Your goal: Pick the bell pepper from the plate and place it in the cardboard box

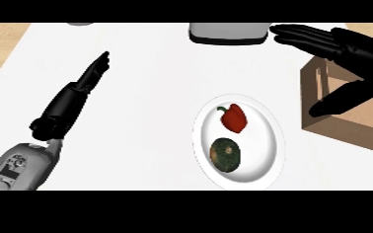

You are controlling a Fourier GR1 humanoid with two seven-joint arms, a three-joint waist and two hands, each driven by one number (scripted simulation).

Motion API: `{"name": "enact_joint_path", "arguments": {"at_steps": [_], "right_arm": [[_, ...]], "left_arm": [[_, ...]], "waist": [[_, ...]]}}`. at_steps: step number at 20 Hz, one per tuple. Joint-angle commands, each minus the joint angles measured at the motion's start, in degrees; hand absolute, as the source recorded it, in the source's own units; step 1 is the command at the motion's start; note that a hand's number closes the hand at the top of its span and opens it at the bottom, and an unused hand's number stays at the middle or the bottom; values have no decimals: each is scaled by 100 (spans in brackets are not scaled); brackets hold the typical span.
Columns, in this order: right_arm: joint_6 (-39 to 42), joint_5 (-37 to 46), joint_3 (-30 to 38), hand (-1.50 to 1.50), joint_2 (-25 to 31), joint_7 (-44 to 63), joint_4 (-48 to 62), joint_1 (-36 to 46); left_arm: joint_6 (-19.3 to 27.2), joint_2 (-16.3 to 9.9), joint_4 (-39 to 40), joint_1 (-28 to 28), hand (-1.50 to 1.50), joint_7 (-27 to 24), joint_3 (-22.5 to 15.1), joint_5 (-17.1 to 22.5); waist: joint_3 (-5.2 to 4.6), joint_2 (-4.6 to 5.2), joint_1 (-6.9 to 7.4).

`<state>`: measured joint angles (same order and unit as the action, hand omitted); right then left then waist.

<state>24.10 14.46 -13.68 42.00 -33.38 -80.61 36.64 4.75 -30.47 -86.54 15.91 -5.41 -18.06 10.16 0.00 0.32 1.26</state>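
My right robot hand (331, 54) hangs above the bench, over the left wall and far-left part of the open brown cardboard box (315, 113), fingers straight and spread apart from the thumb, clamped on nothing; I judge that this spread suits a reach toward the plate, since nothing has been grasped yet. The small red bell pepper (234, 118) lies on the upper half of the white oval plate (271, 143), green stem toward the upper left, untouched and well apart from either robot hand; just below it on the same plate sits a round dark green, mottled vegetable (225, 154), near the pepper but not touching it, so I would want to come at the pepper from above or from the box side to leave the neighbour alone. The box stands just beside the plate on its right, open mouth up; the carry looks short. My left robot hand (82, 91) rests over the white bench (138, 128) at the left, fingers straight and together, pointing away from me, holding nothing; it stays out of the working side. A grey, rounded appliance (229, 32) sits at the far edge, only partly visible.
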Motion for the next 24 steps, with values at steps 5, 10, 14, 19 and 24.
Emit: {"name": "enact_joint_path", "arguments": {"at_steps": [5, 10, 14, 19, 24], "right_arm": [[448, 1491, -1151, -150, 228, 703, -955, 227], [757, 2086, -1547, -150, -144, 1904, -1825, 145], [1171, 2522, -1867, -150, -611, 2592, -2062, 67], [1746, 2736, -1802, -150, -926, 3187, -2483, -270], [1871, 3229, -1980, -150, -1163, 3241, -2666, -795]], "left_arm": [[-105, -85, -115, -159, 0, -61, 197, -65], [-93, 76, -281, -381, 0, 57, 167, -138], [-314, 148, 12, -39, 0, 93, 370, -153], [-372, 330, 339, -326, 0, -437, 508, -452], [-684, 319, 30, -228, 0, -36, 778, -421]], "waist": [[-6, -58, -103], [-4, -68, -130], [-3, -45, -128], [-4, -38, -132], [-1, -35, -126]]}}
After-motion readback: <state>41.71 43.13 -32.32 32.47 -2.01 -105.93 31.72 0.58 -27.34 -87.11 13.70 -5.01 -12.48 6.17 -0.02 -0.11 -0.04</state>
